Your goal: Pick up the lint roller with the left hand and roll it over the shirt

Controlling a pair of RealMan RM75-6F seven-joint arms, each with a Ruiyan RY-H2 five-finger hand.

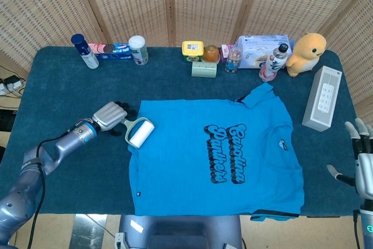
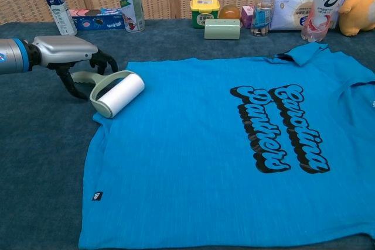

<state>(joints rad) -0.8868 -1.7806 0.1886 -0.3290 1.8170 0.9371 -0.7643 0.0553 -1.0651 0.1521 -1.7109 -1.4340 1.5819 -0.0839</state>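
Observation:
The lint roller (image 1: pixel 140 133) (image 2: pixel 119 93), a white drum on a pale green frame, lies at the left edge of the blue shirt (image 1: pixel 215 155) (image 2: pixel 205 156), which is spread flat on the dark blue table. My left hand (image 1: pixel 109 115) (image 2: pixel 67 51) is at the roller's handle, its dark fingers (image 2: pixel 104 61) curled over the handle and the thumb under it. The drum still rests on the shirt's hem. My right hand (image 1: pixel 362 161) hovers at the table's right front edge with fingers spread, holding nothing.
Along the back edge stand a blue spray can (image 1: pixel 85 51), a white canister (image 1: pixel 138 49), a green box (image 1: pixel 204 69), a drink bottle (image 1: pixel 273 62) and a yellow plush toy (image 1: pixel 307 52). A white box (image 1: pixel 322 98) lies right of the shirt.

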